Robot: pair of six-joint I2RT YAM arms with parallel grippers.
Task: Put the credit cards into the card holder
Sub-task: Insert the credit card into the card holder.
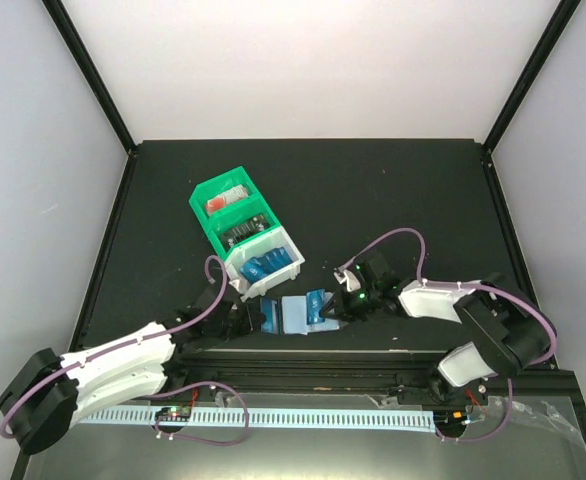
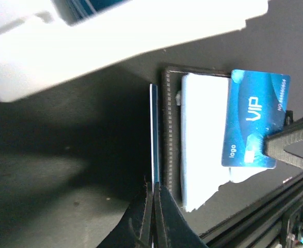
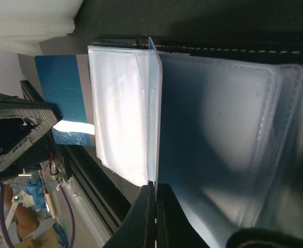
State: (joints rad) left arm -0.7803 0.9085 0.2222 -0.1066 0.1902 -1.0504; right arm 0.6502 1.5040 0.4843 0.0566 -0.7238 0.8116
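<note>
The black card holder (image 1: 295, 316) lies open near the table's front edge, its pale sleeves up. My left gripper (image 1: 252, 318) is shut on a blue credit card (image 1: 269, 315), seen edge-on in the left wrist view (image 2: 154, 129) just left of the holder's stitched black edge (image 2: 168, 124). My right gripper (image 1: 336, 309) is shut on a second blue card (image 1: 316, 302), printed "VIP" (image 2: 255, 116), held over the pale sleeves (image 2: 203, 144). In the right wrist view this card stands edge-on (image 3: 153, 103) between the sleeves (image 3: 120, 103), in the shut gripper (image 3: 155, 185).
A green bin (image 1: 231, 205) and a white bin (image 1: 265, 262) with more blue cards (image 1: 269, 266) stand just behind the holder. The white bin's wall fills the top of the left wrist view (image 2: 115, 31). The table's front rail (image 1: 303, 352) runs right below the holder.
</note>
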